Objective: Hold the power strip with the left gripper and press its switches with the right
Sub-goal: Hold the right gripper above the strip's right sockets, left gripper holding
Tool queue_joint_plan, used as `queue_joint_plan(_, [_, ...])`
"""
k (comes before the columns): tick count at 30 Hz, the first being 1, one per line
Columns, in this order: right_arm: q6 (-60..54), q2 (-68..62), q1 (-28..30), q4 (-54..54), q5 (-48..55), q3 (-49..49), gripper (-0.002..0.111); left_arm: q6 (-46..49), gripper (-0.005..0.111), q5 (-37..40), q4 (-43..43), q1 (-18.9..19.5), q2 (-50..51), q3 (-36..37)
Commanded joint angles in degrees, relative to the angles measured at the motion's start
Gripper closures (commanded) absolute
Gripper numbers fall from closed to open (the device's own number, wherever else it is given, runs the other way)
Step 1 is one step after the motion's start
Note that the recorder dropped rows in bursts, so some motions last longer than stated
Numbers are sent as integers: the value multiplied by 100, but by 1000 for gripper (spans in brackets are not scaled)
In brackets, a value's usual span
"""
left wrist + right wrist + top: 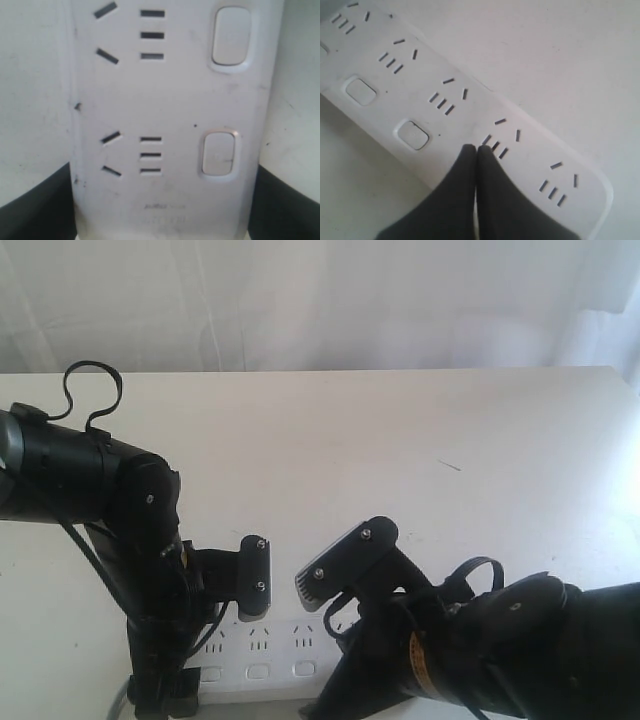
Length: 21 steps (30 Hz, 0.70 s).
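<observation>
The white power strip (262, 642) lies along the near edge of the table, with three switches (258, 672) showing below its sockets. My left gripper (222, 655) is shut on the strip's left end. In the left wrist view its black fingers (30, 210) press both long edges of the power strip (165, 100), and two switches (218, 153) show. My right gripper (312, 588) hangs just above the strip's right part. In the right wrist view the right gripper (476, 148) is shut and empty, tips over the power strip (470, 110) beside a socket. Two switches (413, 135) lie clear of it; its fingers hide the part underneath.
The white table (400, 460) stretches behind the strip to a far edge below a pale curtain (320, 300). A looped black cable (90, 390) rises from the left arm. The right arm's bulky body (520, 650) fills the near right corner.
</observation>
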<state>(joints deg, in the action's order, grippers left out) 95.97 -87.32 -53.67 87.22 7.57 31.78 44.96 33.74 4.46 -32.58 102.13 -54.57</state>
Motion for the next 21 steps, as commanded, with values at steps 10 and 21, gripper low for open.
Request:
queue_joint_plan(10, [24,-307,0,-4,3,-43,108,6,106,686,280,-37,222,178])
queue_joint_plan(21, [24,-307,0,-26,-352,-43,108,6,106,686,280,-37,222,178])
